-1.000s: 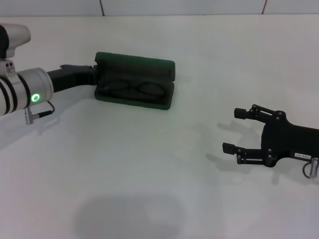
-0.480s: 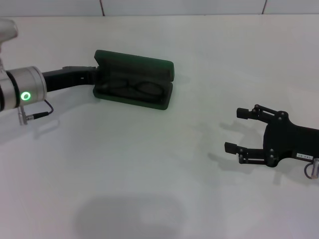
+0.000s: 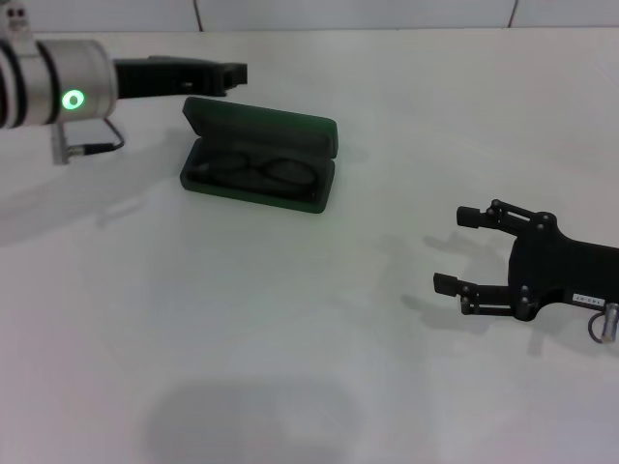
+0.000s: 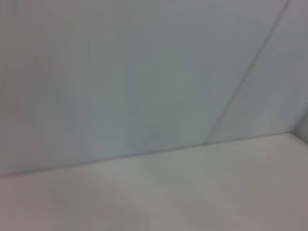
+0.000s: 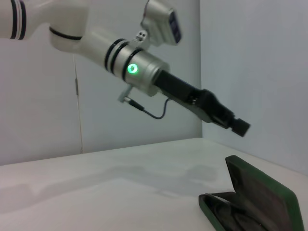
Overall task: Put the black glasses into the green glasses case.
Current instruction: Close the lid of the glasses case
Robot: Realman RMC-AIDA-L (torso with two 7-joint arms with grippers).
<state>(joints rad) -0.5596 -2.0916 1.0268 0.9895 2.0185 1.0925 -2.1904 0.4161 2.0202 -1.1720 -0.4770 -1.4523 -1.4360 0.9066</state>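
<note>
The green glasses case [image 3: 259, 160] lies open on the white table at the back left, its lid [image 3: 261, 126] standing up at the far side. The black glasses [image 3: 256, 172] lie folded inside its lower half. My left gripper [image 3: 230, 73] hangs in the air just behind and above the case's left end, shut and empty, touching nothing. It also shows in the right wrist view [image 5: 237, 125], above the open case [image 5: 262, 190]. My right gripper [image 3: 456, 251] is open and empty, low over the table at the right, well apart from the case.
The white table [image 3: 242, 319] ends at a tiled wall [image 3: 338, 12] behind the case. The left wrist view shows only the wall and the table's edge [image 4: 144, 159].
My left gripper has lifted away from the case's left end, up and toward the wall. The case stays open with the glasses inside. The right arm has barely moved.
</note>
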